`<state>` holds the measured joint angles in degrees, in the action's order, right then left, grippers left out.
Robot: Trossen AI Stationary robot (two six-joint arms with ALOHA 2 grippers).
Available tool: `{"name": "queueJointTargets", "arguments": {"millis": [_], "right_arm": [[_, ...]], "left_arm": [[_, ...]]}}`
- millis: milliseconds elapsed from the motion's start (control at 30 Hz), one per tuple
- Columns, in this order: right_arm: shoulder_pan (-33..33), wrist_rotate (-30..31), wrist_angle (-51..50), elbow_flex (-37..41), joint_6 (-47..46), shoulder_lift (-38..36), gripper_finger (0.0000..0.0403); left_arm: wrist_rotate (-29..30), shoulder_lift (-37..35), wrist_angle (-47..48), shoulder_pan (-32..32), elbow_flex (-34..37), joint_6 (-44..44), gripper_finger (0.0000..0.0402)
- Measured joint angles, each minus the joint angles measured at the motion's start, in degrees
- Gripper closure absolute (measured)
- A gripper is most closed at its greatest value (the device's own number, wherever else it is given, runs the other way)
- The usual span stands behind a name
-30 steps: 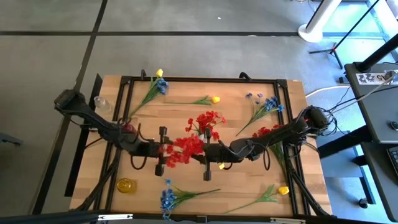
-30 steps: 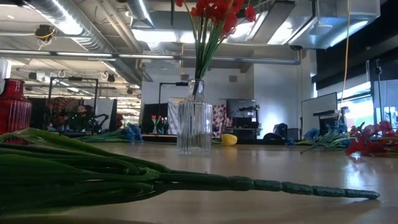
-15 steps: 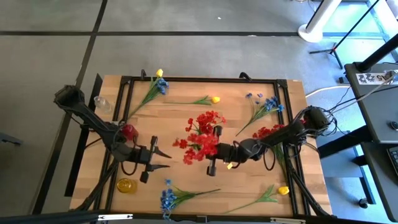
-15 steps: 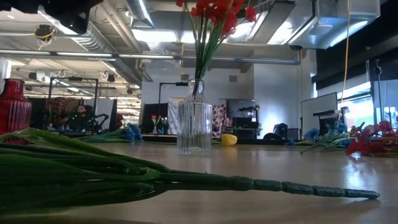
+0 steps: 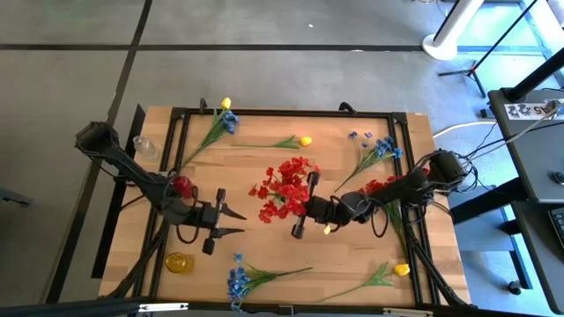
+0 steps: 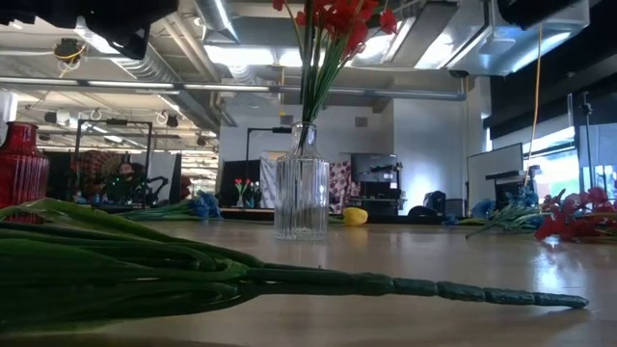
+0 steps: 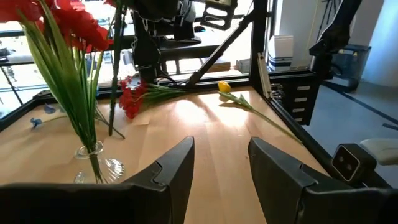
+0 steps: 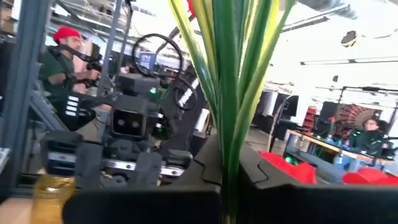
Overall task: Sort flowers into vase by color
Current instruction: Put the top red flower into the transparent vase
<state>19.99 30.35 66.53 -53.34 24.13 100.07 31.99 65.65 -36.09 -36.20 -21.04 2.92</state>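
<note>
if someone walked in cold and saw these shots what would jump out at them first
Most striking is the bunch of red artificial flowers standing in a ribbed clear glass vase at the middle of the wooden table. The right end effector is shut on green stems right beside it, while the left end effector hangs open and empty to the left. Loose blue and yellow sprays lie scattered near the table's edges.
</note>
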Motion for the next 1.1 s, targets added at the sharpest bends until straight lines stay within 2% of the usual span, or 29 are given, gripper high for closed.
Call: {"name": "queueJointTargets", "arguments": {"millis": [167,467,600,733,867,1000,1100], "right_arm": [[-3.19,-2.39,-0.74,-0.02,-2.73,1.86,0.0401],[-4.26,-0.64,-0.88,0.00,-3.30,2.75,0.0401],[-4.31,0.09,-5.85,-0.02,-8.56,2.75,0.0389],[-4.72,0.17,-10.72,-0.02,-11.78,2.78,0.0373],[-4.60,0.70,-12.58,-0.04,-12.15,2.78,0.0351],[-4.57,2.58,-18.28,-0.41,-14.63,1.84,0.0308],[-4.63,4.18,-25.63,-2.32,-16.54,0.27,0.0266]], "left_arm": [[0.03,0.02,0.03,0.74,0.00,0.00,0.0253],[0.04,0.02,0.50,0.72,0.00,-0.30,0.0253],[2.05,0.01,-0.37,0.72,-0.01,-0.28,0.0253],[3.39,-1.32,-0.26,0.74,-0.65,-0.66,0.0253],[3.51,-6.13,2.15,1.79,-0.79,-0.89,0.0253],[2.83,-12.61,8.64,4.19,-0.83,0.26,0.0253],[0.07,-15.80,12.86,6.65,-0.85,1.59,0.0253]]}}
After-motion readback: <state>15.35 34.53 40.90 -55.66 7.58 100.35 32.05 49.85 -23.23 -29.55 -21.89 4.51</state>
